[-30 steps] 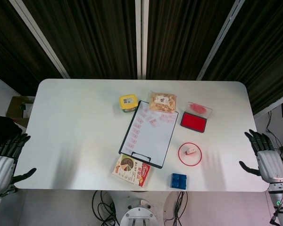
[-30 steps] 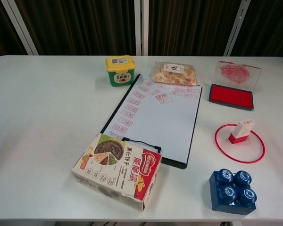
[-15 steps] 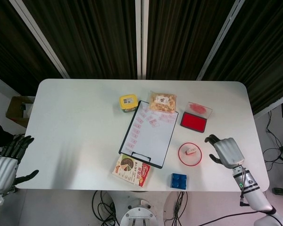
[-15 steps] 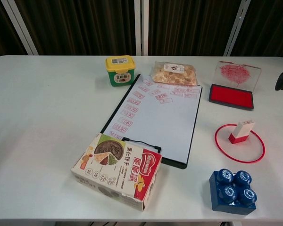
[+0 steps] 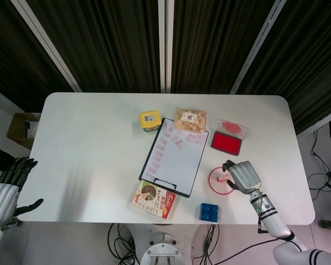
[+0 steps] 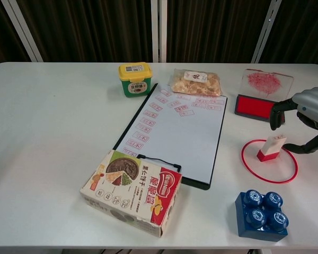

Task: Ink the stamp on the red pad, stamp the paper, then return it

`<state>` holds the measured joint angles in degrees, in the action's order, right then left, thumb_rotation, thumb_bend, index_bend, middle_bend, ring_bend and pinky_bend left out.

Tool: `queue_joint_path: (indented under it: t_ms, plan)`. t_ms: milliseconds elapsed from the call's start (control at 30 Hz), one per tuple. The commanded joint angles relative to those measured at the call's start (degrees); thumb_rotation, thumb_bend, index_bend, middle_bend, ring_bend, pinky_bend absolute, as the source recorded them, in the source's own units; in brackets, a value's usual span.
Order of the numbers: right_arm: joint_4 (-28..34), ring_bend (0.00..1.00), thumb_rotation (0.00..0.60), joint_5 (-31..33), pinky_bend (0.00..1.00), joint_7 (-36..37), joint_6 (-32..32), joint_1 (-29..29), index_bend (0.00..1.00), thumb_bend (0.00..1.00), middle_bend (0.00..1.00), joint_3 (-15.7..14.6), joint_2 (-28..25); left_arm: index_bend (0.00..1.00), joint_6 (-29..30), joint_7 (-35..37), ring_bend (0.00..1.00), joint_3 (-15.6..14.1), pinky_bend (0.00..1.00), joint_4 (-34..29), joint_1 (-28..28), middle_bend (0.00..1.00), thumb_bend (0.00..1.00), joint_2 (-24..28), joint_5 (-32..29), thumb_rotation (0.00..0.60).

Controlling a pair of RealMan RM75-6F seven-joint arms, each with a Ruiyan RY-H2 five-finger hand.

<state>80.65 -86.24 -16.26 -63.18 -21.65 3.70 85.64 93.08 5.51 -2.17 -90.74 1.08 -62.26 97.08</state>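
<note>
**Right hand arrives over the stamp, fingers apart and empty**

Within the last second the robot's right hand (image 6: 303, 119) has swept in from the right table edge and now hovers just above the small white-and-red block stamp (image 6: 271, 148), fingers curled but spread around it, nothing gripped yet. The stamp stands inside the thin red ring (image 6: 248, 161) on the white table (image 5: 88, 138), untouched. Judging by this, the reach is done and the grasp comes next; inking has not begun.

The left hand (image 5: 5, 187) stays off the near-left table corner, fingers spread, holding nothing.

The open red ink pad (image 6: 258, 107) lies just beyond the ring, its clear stained lid (image 6: 265, 83) tilted up behind. To the left, the black clipboard with white paper (image 6: 177, 135) carries many red prints along its far and left edges, leaving the middle free.

A blue studded brick (image 6: 261, 215) sits near the ring, close to the arm's path. The colourful snack box (image 6: 132, 191), yellow-lidded green tub (image 6: 134, 79) and clear bag of snacks (image 6: 196, 82) lie well aside.
</note>
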Motion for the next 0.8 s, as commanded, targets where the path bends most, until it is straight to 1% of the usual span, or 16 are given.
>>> queue_joint_path:
  t_ms: [33, 167, 333, 500, 800]
  plan:
    - [-0.6, 0.84, 0.600, 0.8, 1.00, -0.3, 0.5, -0.3, 0.45, 0.21, 0.41, -0.2, 0.8, 0.10, 0.1, 0.2, 0.07, 0.0, 0.16, 0.2, -0.1, 0.09, 0.00, 0.0, -0.1, 0.600]
    - [-1.2, 0.84, 0.600, 1.2, 1.00, -0.1, 0.4, -0.5, 0.45, 0.22, 0.41, -0.4, 1.7, 0.10, 0.2, 0.4, 0.07, 0.0, 0.16, 0.5, -0.2, 0.09, 0.00, 0.1, -0.1, 0.600]
    - [-1.8, 0.84, 0.600, 1.4, 1.00, -0.5, 0.5, -0.7, 0.45, 0.27, 0.42, -0.9, 2.1, 0.10, 0.3, 0.6, 0.07, -0.1, 0.16, 0.7, -0.2, 0.09, 0.00, 0.2, -0.2, 0.600]
    - [-2.1, 0.84, 0.600, 1.8, 1.00, -0.6, 0.0, -0.8, 0.45, 0.28, 0.44, -1.1, 2.5, 0.10, 0.2, 0.8, 0.07, -0.1, 0.16, 0.8, -0.2, 0.09, 0.00, 0.2, -0.2, 0.600]
    - [-3.4, 0.84, 0.600, 1.4, 1.00, -0.6, -0.8, -1.2, 0.54, 0.31, 0.51, -1.3, 3.6, 0.10, 0.1, 0.5, 0.07, 0.1, 0.16, 0.4, 0.1, 0.09, 0.00, 0.4, -0.1, 0.600]
